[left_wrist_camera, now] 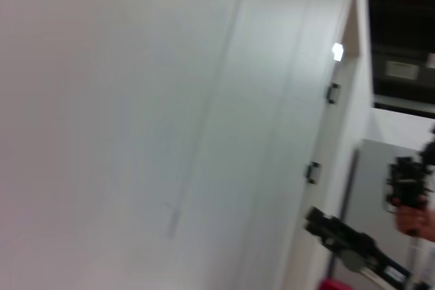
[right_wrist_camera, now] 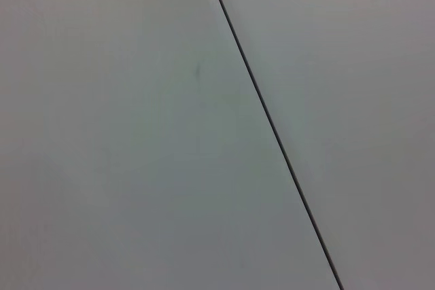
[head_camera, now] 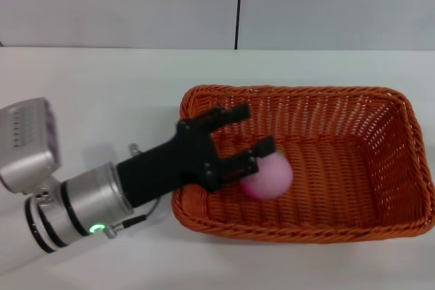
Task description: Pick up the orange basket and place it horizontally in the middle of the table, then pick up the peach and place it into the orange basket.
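Note:
The orange basket (head_camera: 353, 168) lies lengthwise on the white table (head_camera: 102, 79), right of centre in the head view. The pink peach (head_camera: 270, 176) rests on the basket's floor near its left end. My left gripper (head_camera: 257, 129) reaches in over the basket's left rim and is open, with black fingers spread. Its lower finger (head_camera: 248, 163) is well above the peach, and nothing sits between the two fingers. The right gripper is out of view.
Bare white tabletop surrounds the basket on the left and behind. A pale wall with a dark vertical seam (head_camera: 238, 5) stands behind the table. The right wrist view shows only pale wall panels and a dark seam (right_wrist_camera: 272, 127).

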Available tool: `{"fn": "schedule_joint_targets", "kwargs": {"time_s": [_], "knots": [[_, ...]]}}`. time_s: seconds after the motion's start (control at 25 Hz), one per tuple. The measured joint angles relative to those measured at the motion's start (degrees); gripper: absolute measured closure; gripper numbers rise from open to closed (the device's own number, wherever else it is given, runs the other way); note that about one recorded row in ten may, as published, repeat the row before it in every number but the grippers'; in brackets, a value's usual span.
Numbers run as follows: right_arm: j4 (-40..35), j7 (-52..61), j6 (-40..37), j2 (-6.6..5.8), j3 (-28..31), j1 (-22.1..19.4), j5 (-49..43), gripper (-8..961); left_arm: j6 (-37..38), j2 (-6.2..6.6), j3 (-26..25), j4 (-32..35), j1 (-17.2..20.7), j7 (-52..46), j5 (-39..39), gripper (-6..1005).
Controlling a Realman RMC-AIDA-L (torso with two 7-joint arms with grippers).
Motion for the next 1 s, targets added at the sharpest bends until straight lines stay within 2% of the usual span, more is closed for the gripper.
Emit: {"fn": "schedule_joint_targets", "kwargs": {"time_s": [0.08,0.2,0.28,0.32,0.6,0.76,1.0], "knots": [[-0.11,0.00,0.27,-0.01,0.16,0.10,0.00,436,-0.74,0.21,-2.81,1.06,1.73,0.78,-0.03,311],[-0.32,0.00,0.54,-0.02,0.33,0.14,0.23,435,-2.16,0.28,-8.05,3.58,4.96,2.39,-0.04,241],[-0.61,0.00,0.86,-0.02,0.39,0.13,0.33,435,-2.94,0.28,-13.56,5.55,8.46,4.51,-0.03,194],[-0.74,0.00,1.07,-0.02,0.39,0.13,0.33,435,-3.14,0.30,-18.25,6.20,10.78,6.15,-0.04,170],[-1.49,0.00,1.56,-0.01,0.55,0.52,0.38,434,-4.41,-0.06,-36.39,5.16,20.76,16.44,-0.14,170],[-1.70,0.00,2.55,0.04,0.57,1.94,0.42,434,-5.42,-0.11,-39.97,3.59,24.29,21.67,-0.13,170],[-1.74,0.00,3.41,-0.01,0.46,3.78,0.28,434,-6.23,-0.13,-42.06,3.46,25.95,23.47,-0.11,170]]}}
